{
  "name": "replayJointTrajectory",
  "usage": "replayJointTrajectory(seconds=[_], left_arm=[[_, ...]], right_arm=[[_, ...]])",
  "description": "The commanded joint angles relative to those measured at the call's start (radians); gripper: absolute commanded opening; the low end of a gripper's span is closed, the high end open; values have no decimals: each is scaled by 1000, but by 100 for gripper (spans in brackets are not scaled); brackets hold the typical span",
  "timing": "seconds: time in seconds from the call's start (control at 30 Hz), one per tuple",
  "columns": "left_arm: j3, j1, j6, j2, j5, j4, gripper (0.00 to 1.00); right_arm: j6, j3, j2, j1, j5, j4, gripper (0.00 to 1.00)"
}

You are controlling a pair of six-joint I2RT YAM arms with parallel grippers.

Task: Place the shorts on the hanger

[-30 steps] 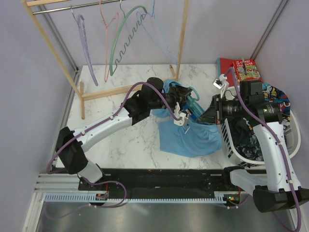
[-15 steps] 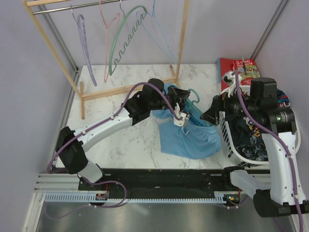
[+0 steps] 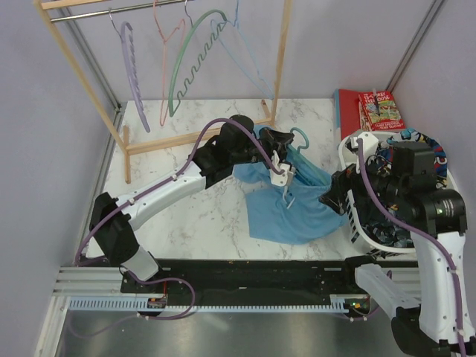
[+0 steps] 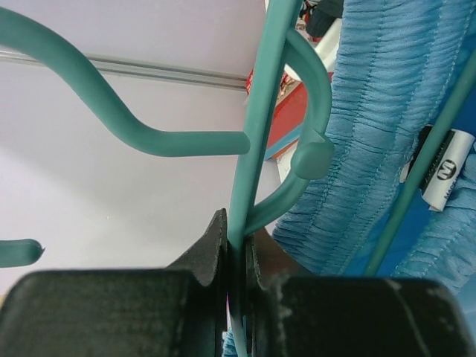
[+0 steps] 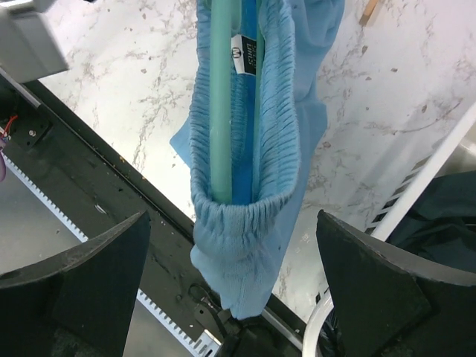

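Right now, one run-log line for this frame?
left jaws: shut on hanger | right jaws: open, either side of shorts, not gripping | shorts: waistband around hanger arm, lower part on table

Bright, even, diffuse light; faint soft shadows; left end effector [image 4: 236,253] slightly out of focus.

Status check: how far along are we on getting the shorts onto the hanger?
Done: one arm of the hanger runs inside the waistband of the shorts, which hang from it. In hand: the left end effector is clamped on the hanger; the right end effector is open, holding nothing. Left: probably checking the hanger's other arm, hidden here, then releasing.
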Motion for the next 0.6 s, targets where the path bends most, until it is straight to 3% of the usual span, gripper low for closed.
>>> replayJointTrajectory(seconds=[0.0,0.1,0.23,0.33,0.4,0.43,0.47,0.53,0.57], left_arm=[[96,1,-71,18,1,70,2],[115,2,-74,24,6,68,2],[127,4,-82,35,9,68,2],[139,4,-93,45,10,70,2],[153,4,-105,53,7,70,2],[153,4,-108,53,9,70,2],[153,2,-107,55,9,68,2],[153,2,-133,53,6,70,2],[153,2,-146,44,1,70,11]], right_arm=[[-53,-25,94,2,-23,-6,98],[-88,-40,140,2,-43,-6,91],[-137,-55,169,3,-53,-17,76],[-168,-65,171,3,-66,-25,54],[-177,-60,169,3,-82,-33,30],[-185,-58,169,3,-83,-37,6],[-183,-58,168,3,-79,-36,0],[-158,-54,157,3,-62,-27,0],[-138,-54,151,3,-53,-5,0]])
